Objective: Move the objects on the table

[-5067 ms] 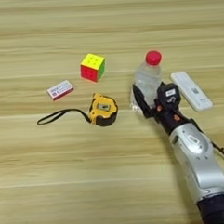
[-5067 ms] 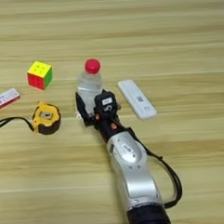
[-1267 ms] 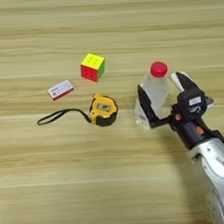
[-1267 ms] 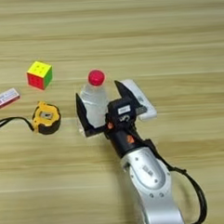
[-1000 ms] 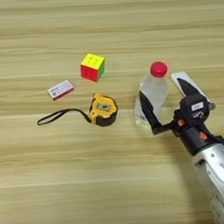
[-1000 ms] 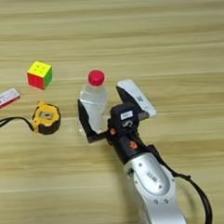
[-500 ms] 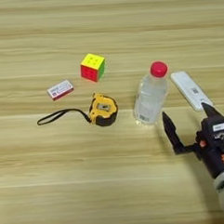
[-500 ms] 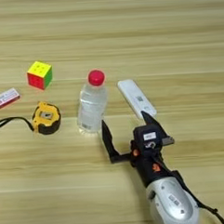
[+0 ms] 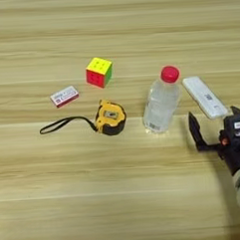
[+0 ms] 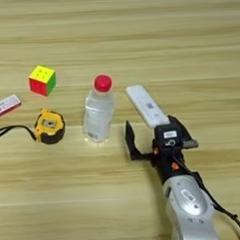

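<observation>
A clear water bottle (image 9: 161, 108) with a red cap stands upright near the middle of the table (image 9: 121, 191). Left of it lies the yellow-black tape measure (image 9: 110, 117), its black strap trailing further left. The slim white remote (image 9: 204, 96) lies just right of the bottle. My right gripper (image 10: 155, 133) is open and holds nothing. It sits nearer than the bottle and to its right, apart from it. One black finger (image 10: 129, 138) points toward the bottle's base, and the other is by the remote's near end.
A multicoloured puzzle cube (image 9: 99, 71) sits behind the tape measure. A small red-white box (image 9: 64, 96) lies to the cube's left. My silver forearm (image 10: 191, 208) comes in from the bottom right.
The gripper opened, let go of the bottle and drew back toward the front right. The bottle stays upright, a little to the right of where it first stood.
</observation>
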{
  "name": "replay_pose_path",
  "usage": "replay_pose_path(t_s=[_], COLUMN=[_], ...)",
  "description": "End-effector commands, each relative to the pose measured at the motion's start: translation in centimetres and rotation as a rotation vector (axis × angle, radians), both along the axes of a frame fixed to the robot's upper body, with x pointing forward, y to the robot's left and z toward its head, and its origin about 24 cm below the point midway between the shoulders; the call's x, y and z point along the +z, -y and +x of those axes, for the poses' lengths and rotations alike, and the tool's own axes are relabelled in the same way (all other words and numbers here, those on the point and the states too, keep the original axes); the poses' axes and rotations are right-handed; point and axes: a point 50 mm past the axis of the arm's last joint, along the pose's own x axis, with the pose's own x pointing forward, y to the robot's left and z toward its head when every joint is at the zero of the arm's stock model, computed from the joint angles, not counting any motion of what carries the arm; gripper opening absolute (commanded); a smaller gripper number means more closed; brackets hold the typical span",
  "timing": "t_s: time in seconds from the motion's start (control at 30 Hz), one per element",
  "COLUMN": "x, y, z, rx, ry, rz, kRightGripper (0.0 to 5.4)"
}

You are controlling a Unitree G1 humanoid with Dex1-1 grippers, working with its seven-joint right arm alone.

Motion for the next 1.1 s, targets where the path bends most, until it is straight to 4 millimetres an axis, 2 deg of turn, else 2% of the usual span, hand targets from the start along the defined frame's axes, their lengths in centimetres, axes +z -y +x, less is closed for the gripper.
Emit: replay_pose_path(t_s=[0.03,0.33,1.1], x=[1.4,0.3,-1.4], y=[1.0,2.2,3.5], z=[1.7,3.2,4.9], rx=[-0.012,-0.035,-0.052], ry=[0.067,0.019,-0.038], rz=[-0.030,0.007,0.045], kRightGripper=[5.36,5.36,5.36])
